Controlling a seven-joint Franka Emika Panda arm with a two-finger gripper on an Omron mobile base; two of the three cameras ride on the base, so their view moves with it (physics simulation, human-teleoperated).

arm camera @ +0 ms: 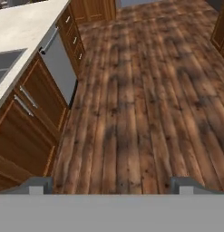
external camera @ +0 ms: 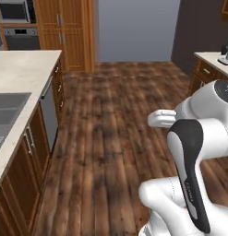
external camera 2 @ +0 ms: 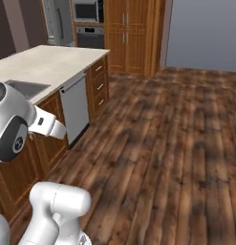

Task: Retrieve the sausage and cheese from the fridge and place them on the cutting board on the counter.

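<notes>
Your gripper (arm camera: 111, 183) is standing spread wide, close to as far as it goes, with nothing between the fingers; the two fingertips (arm camera: 38, 185) are sitting far apart at the bottom of the hand view, and bare wooden floor (arm camera: 140, 104) is showing between them. The hand is pointing down and forward over the planks.

The counter (external camera: 21, 76) is running along your left in the left base view: beige speckled top over brown cabinets with silver bar handles. A sink (external camera: 7, 110) is sitting recessed in that top, at the left edge of the view. A grey dishwasher front (external camera 2: 75, 107) is showing under the counter, between the wooden cabinet doors and a stack of drawers.

The fridge (external camera 2: 57, 21) is standing at the far end of the room in the right base view, beyond the counter, door shut, well apart from the arm. Just to its right a microwave (external camera 2: 88, 10) is sitting above an oven (external camera 2: 91, 37), and tall wooden cabinets (external camera 2: 131, 36) are standing next to those.

A second stretch of counter (external camera: 212, 60) is showing at the far right of the left base view, with a small dark object on it that you can't make out.
</notes>
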